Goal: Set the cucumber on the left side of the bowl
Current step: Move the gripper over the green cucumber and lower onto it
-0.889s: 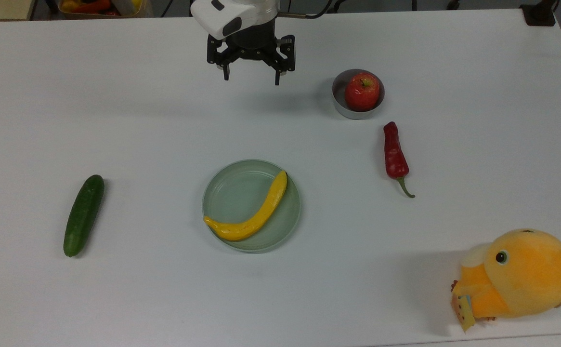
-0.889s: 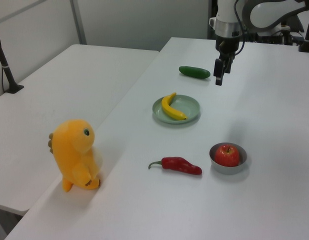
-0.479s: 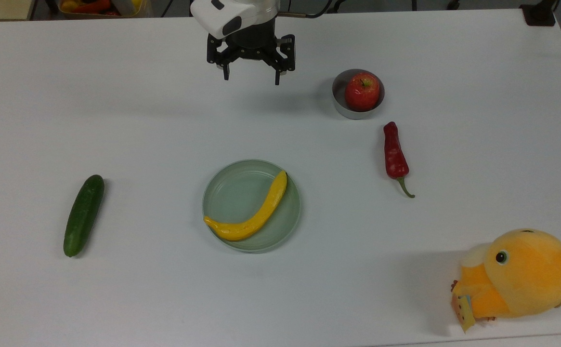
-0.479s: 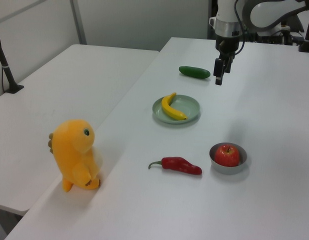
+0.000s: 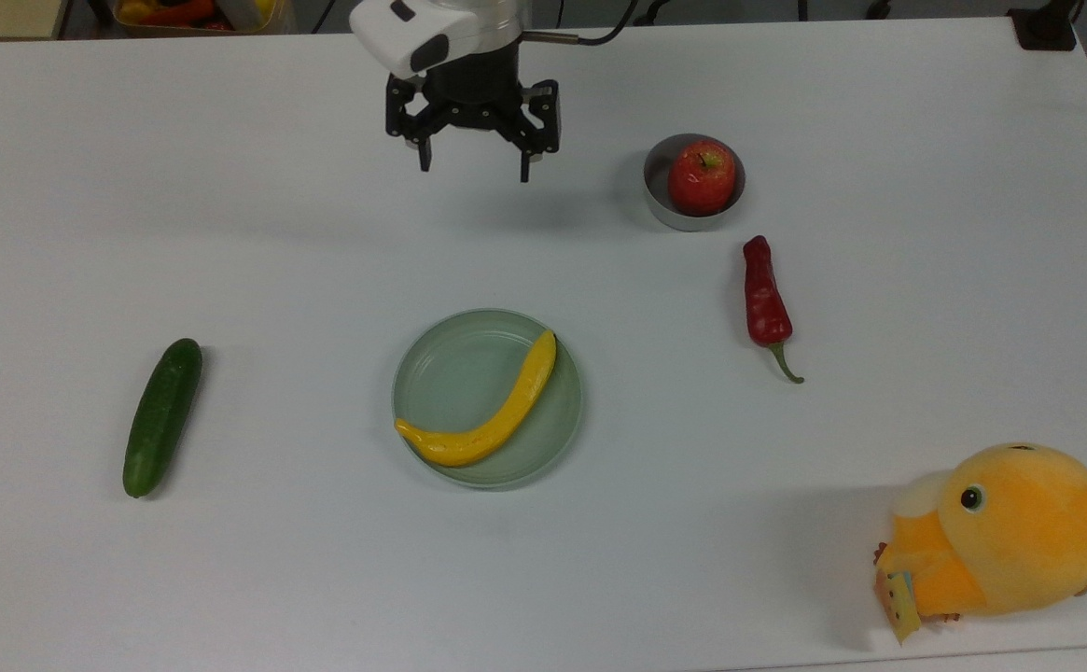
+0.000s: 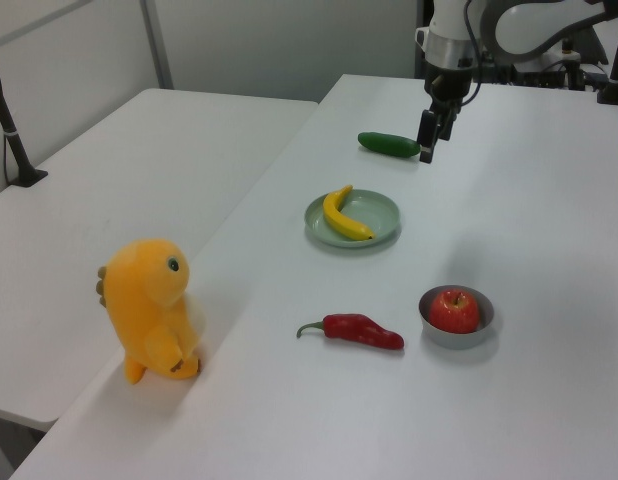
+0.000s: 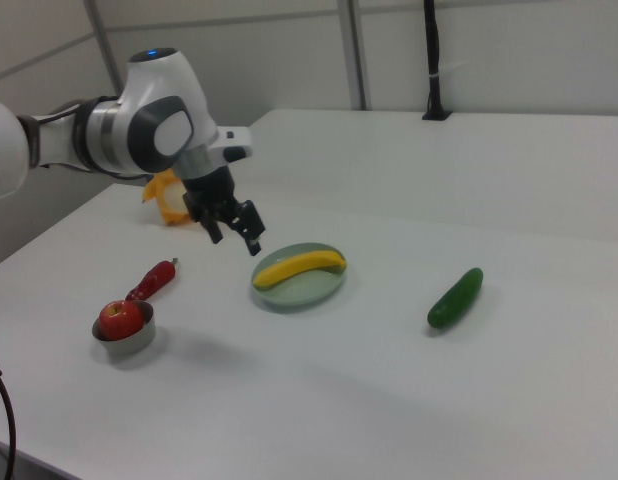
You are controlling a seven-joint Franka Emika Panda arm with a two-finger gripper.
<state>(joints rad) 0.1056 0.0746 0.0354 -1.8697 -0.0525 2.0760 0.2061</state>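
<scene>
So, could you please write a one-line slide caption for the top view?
Open gripper hovers above the table, cucumber far from the apple-filled bowl.

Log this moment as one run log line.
gripper: open, empty, above table | cucumber: untouched, on table | bowl: holds apple

1. Bare table [image 5: 254,233] all round the cucumber [image 5: 162,416]; nothing touching it
2. Plate [image 5: 450,373] with yellow fruit [image 5: 492,411] sits well to the top view's right of the cucumber
3. Open gripper [image 5: 473,161] hangs above bare table, clear of plate
</scene>
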